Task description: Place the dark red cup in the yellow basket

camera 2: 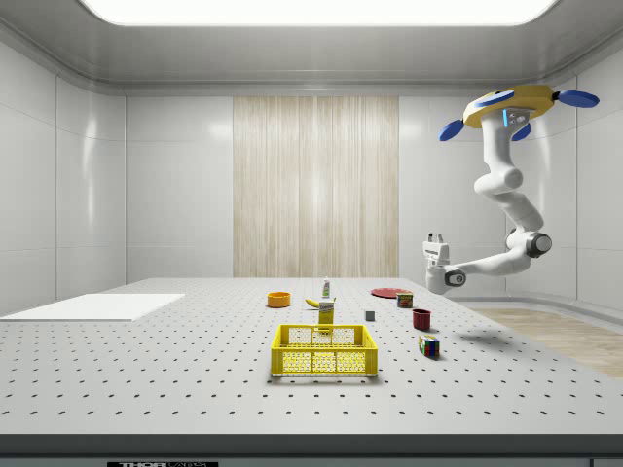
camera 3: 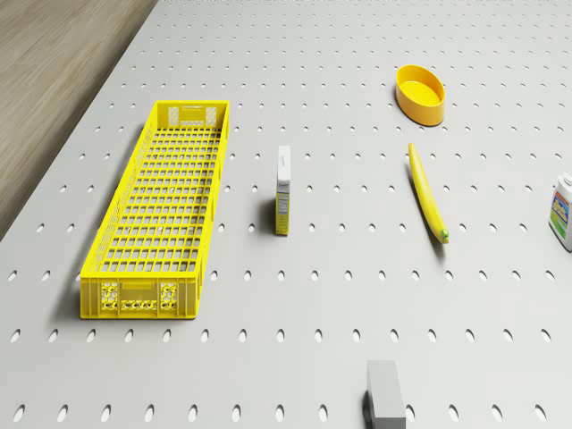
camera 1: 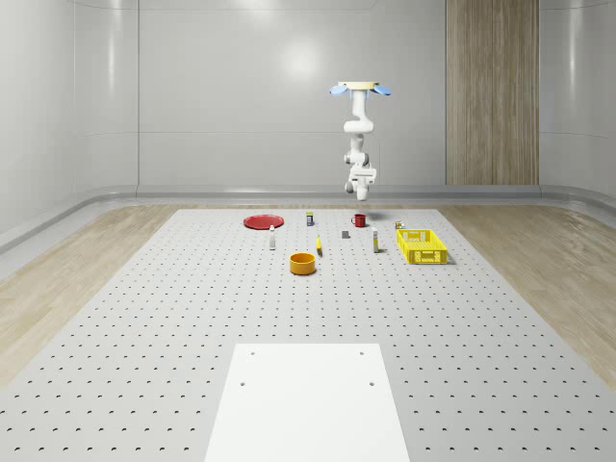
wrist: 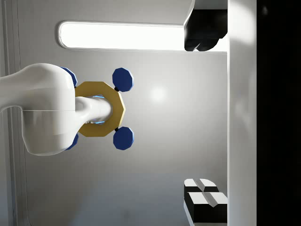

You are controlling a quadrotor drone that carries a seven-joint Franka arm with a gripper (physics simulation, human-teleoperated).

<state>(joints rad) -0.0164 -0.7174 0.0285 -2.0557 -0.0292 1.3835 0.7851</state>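
Drone (camera 2: 514, 107) hovers upper right in the side view, gripper (camera 2: 434, 239) spread open, empty, pointing upward above cup (camera 2: 421, 318); descending misaligned risks tipping it away from basket (camera 2: 324, 350).

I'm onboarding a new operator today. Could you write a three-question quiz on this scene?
1. True or false: the dark red cup already sits inside the yellow basket.
2. Multiple choice: in the drone view, what lies between the orange bowl and the white bottle? A) banana B) spoon C) pen
3. Fill in: the drone hovers ___ the table.

Key: 1 false; 2 A; 3 above.
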